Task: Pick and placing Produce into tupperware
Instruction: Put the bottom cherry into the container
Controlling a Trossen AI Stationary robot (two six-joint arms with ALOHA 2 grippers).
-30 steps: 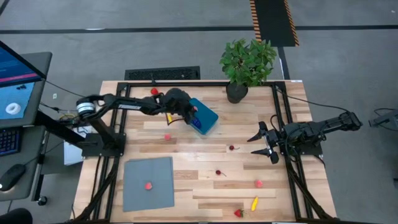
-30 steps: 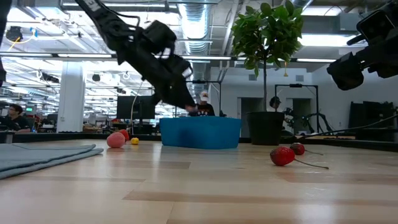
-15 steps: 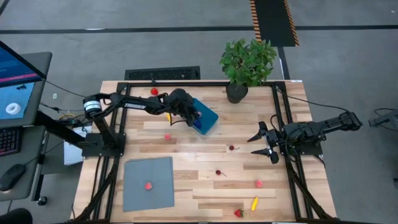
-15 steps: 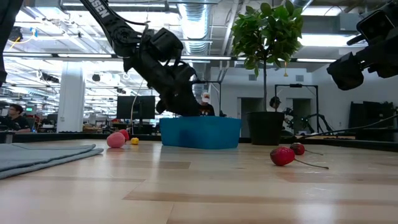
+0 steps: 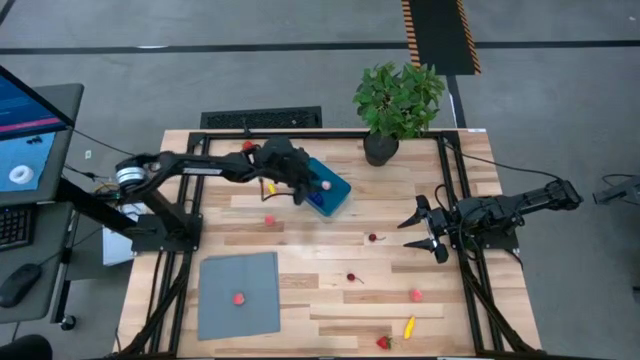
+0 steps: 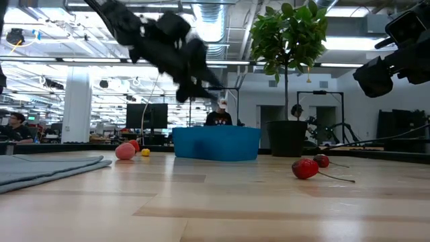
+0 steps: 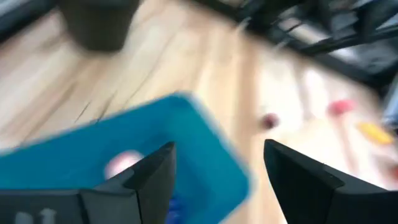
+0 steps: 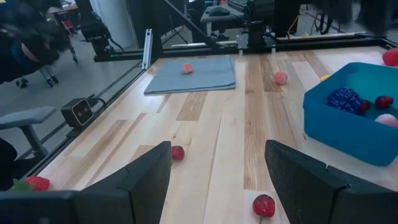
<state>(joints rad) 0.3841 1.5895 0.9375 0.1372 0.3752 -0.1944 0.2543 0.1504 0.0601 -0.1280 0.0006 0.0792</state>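
- Pale wooden planks form the table (image 5: pixel 300 225), with a potted plant (image 5: pixel 397 103) at its far edge and a flat grey sheet (image 5: pixel 238 295) at the near left.
- The tupperware (image 5: pixel 326 187) sits left of the plant; a pink piece (image 5: pixel 323 185) already lies inside, and the right wrist view shows a purple piece (image 8: pixel 345 99) and a small red one (image 8: pixel 384 102) in it too.
- The left gripper (image 5: pixel 300 186) hangs at the container's left edge, its fingers spread wide with nothing between them.
- The right gripper (image 5: pixel 428 232) waits at the table's right side, fingers wide apart and empty.
- Loose produce lies scattered: a red piece (image 5: pixel 269 220) near the container, a pink one (image 5: pixel 238 297) on the sheet, cherries (image 5: pixel 374 238) mid-table, and a yellow piece (image 5: pixel 408 326) and a strawberry (image 5: pixel 383 342) at the near edge.
- These toys look very light and probably hard and smooth, so they may roll or squirt out of a pinch.
- Taking each across its widest middle, fingers low to the wood, seems safest; the thin cherry stems are poor holds.
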